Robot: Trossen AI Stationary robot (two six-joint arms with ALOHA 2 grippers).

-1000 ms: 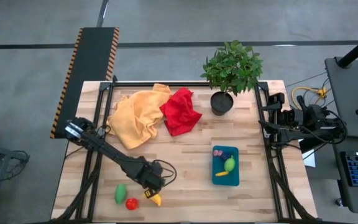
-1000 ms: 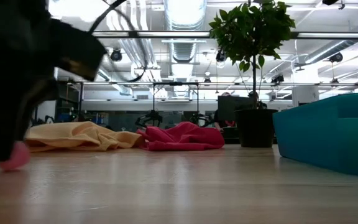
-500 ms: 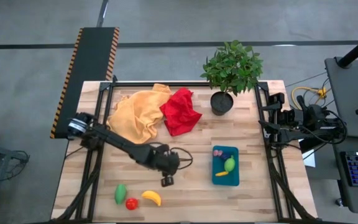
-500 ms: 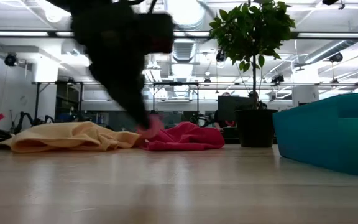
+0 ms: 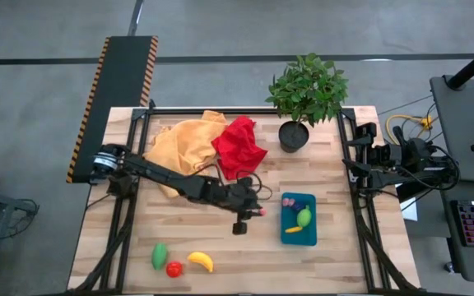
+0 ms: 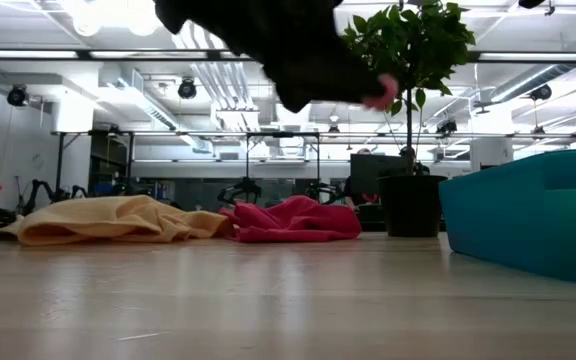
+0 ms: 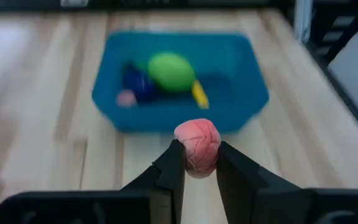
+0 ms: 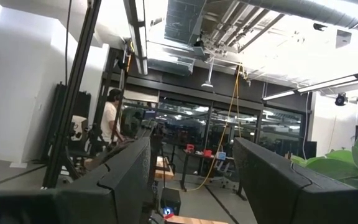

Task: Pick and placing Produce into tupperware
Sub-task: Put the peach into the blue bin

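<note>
High view shows the left pincer point(image 5: 257, 212), clamped on a small round pink toy piece point(image 7: 197, 147), has swung from the table's near-left produce to just beside the teal-blue plastic tupperware point(image 5: 299, 219); release comes next, I judge. Right pincer point(image 8: 191, 180) waits wide, parked.

bare table point(image 5: 245, 255) between end effector point(image 5: 257, 212) and tupperware point(image 5: 286, 234).

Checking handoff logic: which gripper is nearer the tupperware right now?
Left. The left gripper hangs just beside the tupperware, carrying a pink piece. The right gripper sits parked at the table's right edge, farther away.
</note>
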